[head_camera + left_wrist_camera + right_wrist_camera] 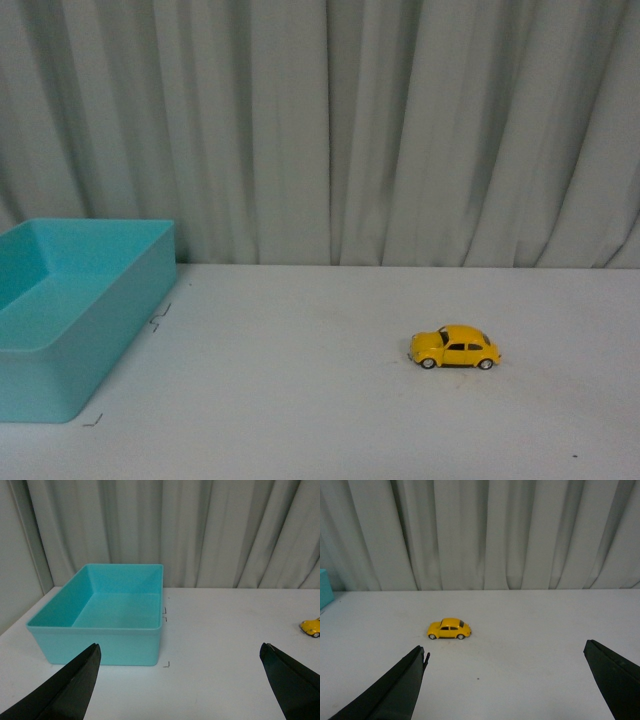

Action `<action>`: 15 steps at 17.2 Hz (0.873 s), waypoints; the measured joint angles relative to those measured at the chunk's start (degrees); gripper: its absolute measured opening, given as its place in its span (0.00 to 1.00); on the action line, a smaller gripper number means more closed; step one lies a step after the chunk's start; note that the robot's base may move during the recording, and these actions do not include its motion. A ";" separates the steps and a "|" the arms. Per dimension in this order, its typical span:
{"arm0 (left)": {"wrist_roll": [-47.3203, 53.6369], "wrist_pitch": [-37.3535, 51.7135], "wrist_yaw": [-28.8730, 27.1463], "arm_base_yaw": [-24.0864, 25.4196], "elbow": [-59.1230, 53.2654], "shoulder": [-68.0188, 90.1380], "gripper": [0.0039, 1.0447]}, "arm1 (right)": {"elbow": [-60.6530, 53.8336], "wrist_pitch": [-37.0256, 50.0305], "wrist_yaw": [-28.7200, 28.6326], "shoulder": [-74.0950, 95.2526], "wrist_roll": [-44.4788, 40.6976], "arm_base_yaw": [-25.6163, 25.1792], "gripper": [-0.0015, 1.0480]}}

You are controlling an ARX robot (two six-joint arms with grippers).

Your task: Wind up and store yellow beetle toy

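The yellow beetle toy (455,348): glossy yellow body w/ dark windows, black wheels w/ silver hubs. The bin (120,310) is plain turquoise inside & out (one flat shade, no print). The tabletop (300,410) is white, w/ a few small dark marks (160,318) beside the bin. The curtain (330,130) is pale grey-white, its folds making vertical shadow stripes. The left claw (180,647) & right claw (505,646): black.

Both grippers open wide, aimed ahead.
My left gripper (180,650) has its two dark tapered fingers (70,690) spread far apart, tips level. My right gripper (504,647) is posed the same way, fingers (615,675) wide. Both point toward 12 o'clock, the way the robot faces.
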 joint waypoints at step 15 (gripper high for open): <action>0.00 -0.15 -0.02 0.00 0.00 0.00 0.94 | 0.00 -0.20 0.00 0.02 0.04 0.00 0.94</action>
